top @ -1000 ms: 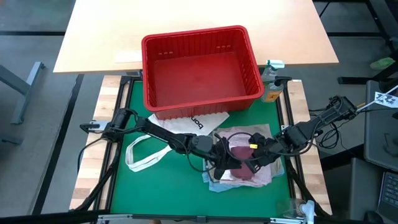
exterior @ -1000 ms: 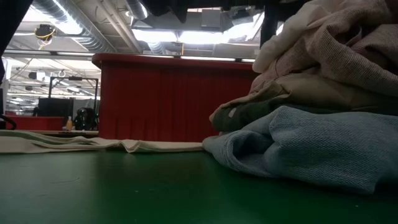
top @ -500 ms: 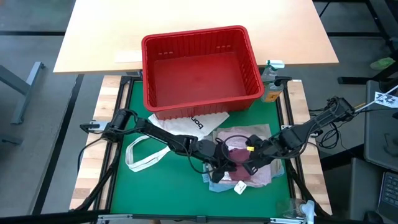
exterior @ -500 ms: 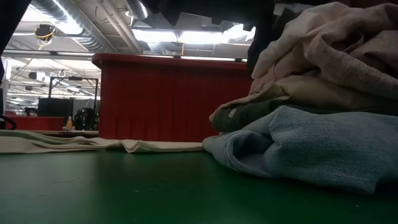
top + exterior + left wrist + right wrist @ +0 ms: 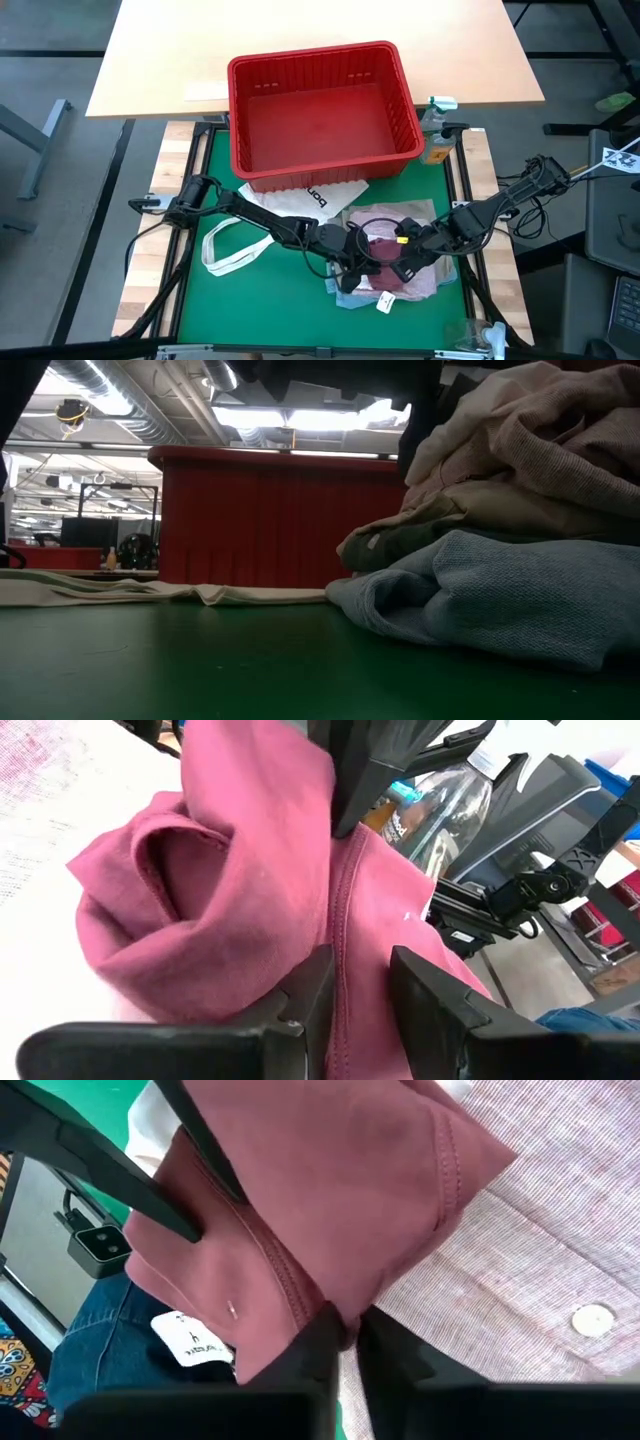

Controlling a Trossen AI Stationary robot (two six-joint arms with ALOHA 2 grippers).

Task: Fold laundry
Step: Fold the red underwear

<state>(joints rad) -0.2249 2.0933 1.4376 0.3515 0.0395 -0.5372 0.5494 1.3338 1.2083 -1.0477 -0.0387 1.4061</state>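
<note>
Maroon garment [image 5: 385,272] lying atop laundry pile [image 5: 400,255] at front-right of green worktop [image 5: 250,300], just in front of red basket [image 5: 320,105]; probably being lowered onto the stack. Being pinched from both sides: left gripper [image 5: 350,985] w/ a seam ridge of the cloth between part-open fingers, right gripper [image 5: 345,1342] w/ fingers almost together on a folded edge. Judging by cloth bunching between them, both grips look meant to lay the piece down on the pile. Resting under it: mottled pink shirt [image 5: 540,1250] w/ button, plus light blue piece [image 5: 500,595] at the bottom.

White tote bag [image 5: 280,215] lying flat beside the pile, out of the way.

Views differing: high view giving layout and both arms converging on the pile, but grips too small to read there. Wrist views showing the pinch itself, plus a white label [image 5: 190,1338] on the garment. Low view showing stack order only, beige-khaki [image 5: 520,440] over dark grey-green [image 5: 400,545] over blue; grippers not visible there, dark arm parts at top only.
</note>
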